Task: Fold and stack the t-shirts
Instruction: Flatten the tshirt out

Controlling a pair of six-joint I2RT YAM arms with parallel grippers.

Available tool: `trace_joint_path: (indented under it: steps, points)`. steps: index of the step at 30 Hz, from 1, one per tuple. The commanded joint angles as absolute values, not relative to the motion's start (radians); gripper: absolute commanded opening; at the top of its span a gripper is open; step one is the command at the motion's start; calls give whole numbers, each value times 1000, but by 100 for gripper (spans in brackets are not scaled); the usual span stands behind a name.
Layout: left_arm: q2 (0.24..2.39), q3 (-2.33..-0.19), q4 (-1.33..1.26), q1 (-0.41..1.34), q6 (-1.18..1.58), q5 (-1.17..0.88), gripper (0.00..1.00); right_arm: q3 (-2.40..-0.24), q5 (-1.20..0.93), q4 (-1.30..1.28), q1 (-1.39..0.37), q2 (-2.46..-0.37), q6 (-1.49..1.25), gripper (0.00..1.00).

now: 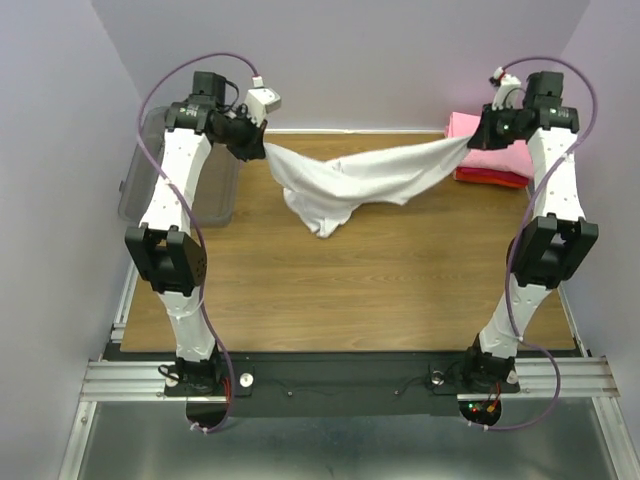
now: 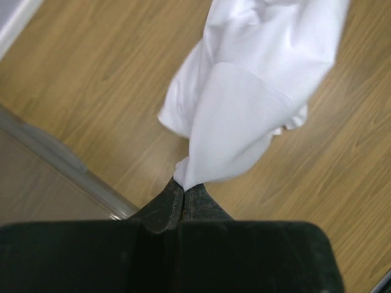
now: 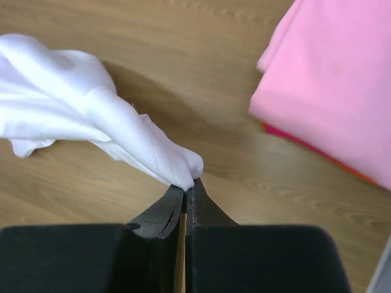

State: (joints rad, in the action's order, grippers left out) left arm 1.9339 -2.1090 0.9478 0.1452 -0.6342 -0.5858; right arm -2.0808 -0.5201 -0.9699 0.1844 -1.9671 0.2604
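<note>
The white t-shirt [image 1: 350,180] hangs stretched between both arms above the far part of the wooden table, its middle sagging down. My left gripper [image 1: 262,150] is shut on its left end, my right gripper [image 1: 470,140] on its right end. In the left wrist view the cloth [image 2: 244,104] runs up from the pinched tips of my left gripper [image 2: 183,185]. The right wrist view has the white cloth [image 3: 91,122] bunched at the tips of my right gripper [image 3: 185,187]. A folded pink t-shirt [image 1: 490,150] lies on a folded red t-shirt [image 1: 492,179] at the far right.
A clear grey plastic bin [image 1: 215,195] stands at the table's far left, behind the left arm. The pink stack [image 3: 330,85] lies close to the right of my right gripper. Bare wood table [image 1: 350,290] spans the near half.
</note>
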Motion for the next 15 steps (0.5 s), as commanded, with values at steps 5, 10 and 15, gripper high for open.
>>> trace_joint_path:
  steps: [5,10,15]
  points:
    - [1754,-2246,983,61,-606,-686,0,-2279,-525,-985,310,-1895,219,1]
    - [1593,-1970,943,52,-632,-687,0,-2077,-509,-985,341,-1764,293,1]
    - [1537,-1644,976,49,-735,-595,0,-1734,-552,-1125,333,-1609,556,0]
